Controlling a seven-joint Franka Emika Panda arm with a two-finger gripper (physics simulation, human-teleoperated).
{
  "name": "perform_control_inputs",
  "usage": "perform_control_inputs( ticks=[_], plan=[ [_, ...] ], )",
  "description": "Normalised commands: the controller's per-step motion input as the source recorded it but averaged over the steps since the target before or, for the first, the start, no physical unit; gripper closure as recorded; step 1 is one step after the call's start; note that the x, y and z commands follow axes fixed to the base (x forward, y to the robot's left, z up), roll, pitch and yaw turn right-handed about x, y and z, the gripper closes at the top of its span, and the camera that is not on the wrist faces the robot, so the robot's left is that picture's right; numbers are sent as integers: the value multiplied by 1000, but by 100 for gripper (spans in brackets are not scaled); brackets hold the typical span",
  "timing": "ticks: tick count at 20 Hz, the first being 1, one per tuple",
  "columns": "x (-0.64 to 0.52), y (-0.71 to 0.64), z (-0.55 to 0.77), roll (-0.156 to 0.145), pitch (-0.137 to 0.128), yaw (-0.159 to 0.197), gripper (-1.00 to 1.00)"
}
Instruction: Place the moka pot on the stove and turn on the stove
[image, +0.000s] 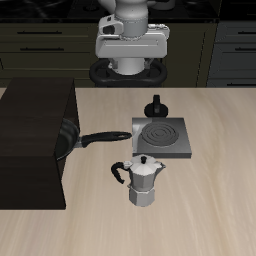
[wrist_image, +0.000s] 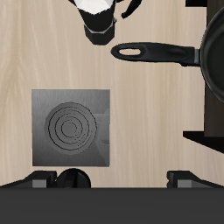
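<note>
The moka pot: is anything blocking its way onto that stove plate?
Nothing visible does. The moka pot stands on the table just in front of the stove, whose dark coil is bare. The frying pan lies off to one side, handle pointing toward the stove.

The moka pot stands just before the stove.

No readable text anywhere (renders unmarked).
</note>
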Motion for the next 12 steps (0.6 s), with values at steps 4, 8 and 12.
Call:
perform_control_inputs(
  ticks=[4, 8, 12],
  plan=[
    [323, -8, 4, 0, 10, 11, -100],
    [188, -7, -34, -30, 7, -29, -100],
    [112, 83, -78, 14, 27, -16, -100]
  ],
)
